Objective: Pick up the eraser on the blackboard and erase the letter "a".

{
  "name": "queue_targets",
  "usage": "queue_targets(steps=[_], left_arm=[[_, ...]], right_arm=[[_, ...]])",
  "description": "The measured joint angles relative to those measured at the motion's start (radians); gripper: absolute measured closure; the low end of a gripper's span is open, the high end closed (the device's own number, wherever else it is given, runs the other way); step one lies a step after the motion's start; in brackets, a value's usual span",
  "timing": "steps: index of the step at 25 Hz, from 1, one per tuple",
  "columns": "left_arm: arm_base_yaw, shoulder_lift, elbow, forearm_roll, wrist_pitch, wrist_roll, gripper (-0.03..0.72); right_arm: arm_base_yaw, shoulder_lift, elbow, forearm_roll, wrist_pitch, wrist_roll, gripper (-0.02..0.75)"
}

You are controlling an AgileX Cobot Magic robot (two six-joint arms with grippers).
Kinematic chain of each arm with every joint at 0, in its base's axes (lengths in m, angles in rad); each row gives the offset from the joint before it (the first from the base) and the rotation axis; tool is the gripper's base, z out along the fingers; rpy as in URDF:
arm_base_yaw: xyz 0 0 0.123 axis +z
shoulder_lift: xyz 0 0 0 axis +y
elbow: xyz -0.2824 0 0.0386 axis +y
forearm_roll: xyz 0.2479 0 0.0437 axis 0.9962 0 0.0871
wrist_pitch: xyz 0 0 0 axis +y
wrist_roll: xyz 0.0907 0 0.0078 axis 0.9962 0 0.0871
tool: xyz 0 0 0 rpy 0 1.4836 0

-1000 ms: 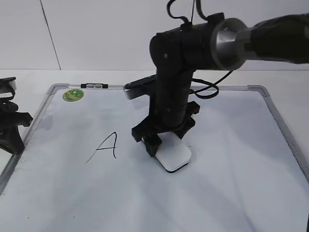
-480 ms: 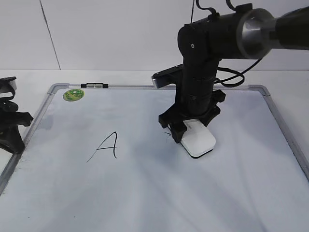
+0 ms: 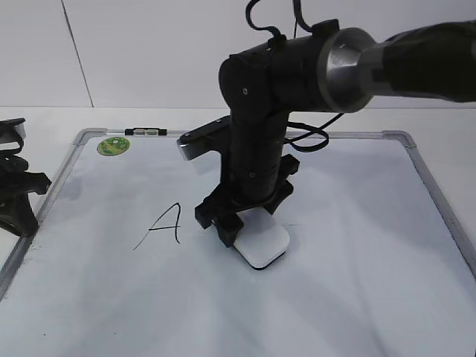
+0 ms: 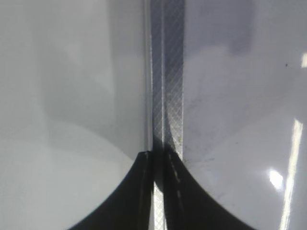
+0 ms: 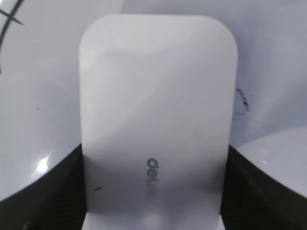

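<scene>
White eraser (image 5: 153,120) clamped in right pincer (image 5: 153,191); left pincer (image 4: 158,191) together, also at the exterior view's left edge.

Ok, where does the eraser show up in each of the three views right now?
Exterior view: the eraser sits just below centre on the blackboard, right of the uppercase "A", under the right gripper.
Left wrist view: not in it; only the board's grey frame and the closed left gripper.
Right wrist view: the eraser fills the centre between the jaws.
Shared landmark: the white blackboard surface.
</scene>
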Motion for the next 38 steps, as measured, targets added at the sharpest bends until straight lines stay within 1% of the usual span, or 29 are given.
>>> queue_targets(steps=[5, 8, 11, 18, 21, 24, 29, 38], left_arm=[[0.000, 0.000, 0.000, 0.000, 0.000, 0.000, 0.653], [0.000, 0.000, 0.000, 0.000, 0.000, 0.000, 0.653], [0.000, 0.000, 0.000, 0.000, 0.000, 0.000, 0.653], [0.000, 0.000, 0.000, 0.000, 0.000, 0.000, 0.653], [0.000, 0.000, 0.000, 0.000, 0.000, 0.000, 0.653], [0.000, 0.000, 0.000, 0.000, 0.000, 0.000, 0.653], [0.000, 0.000, 0.000, 0.000, 0.000, 0.000, 0.653], [0.000, 0.000, 0.000, 0.000, 0.000, 0.000, 0.653]], right_arm=[[0.014, 0.000, 0.000, -0.001, -0.018, -0.008, 0.169], [-0.004, 0.000, 0.000, -0.053, -0.020, 0.000, 0.169], [-0.032, 0.000, 0.000, -0.108, -0.022, 0.018, 0.169], [-0.134, 0.000, 0.000, -0.123, -0.024, 0.024, 0.169], [-0.159, 0.000, 0.000, -0.131, -0.024, 0.025, 0.169], [-0.159, 0.000, 0.000, -0.124, -0.024, 0.025, 0.169], [-0.125, 0.005, 0.000, -0.052, -0.018, -0.013, 0.169], [0.022, 0.008, -0.002, -0.036, -0.010, -0.033, 0.169]])
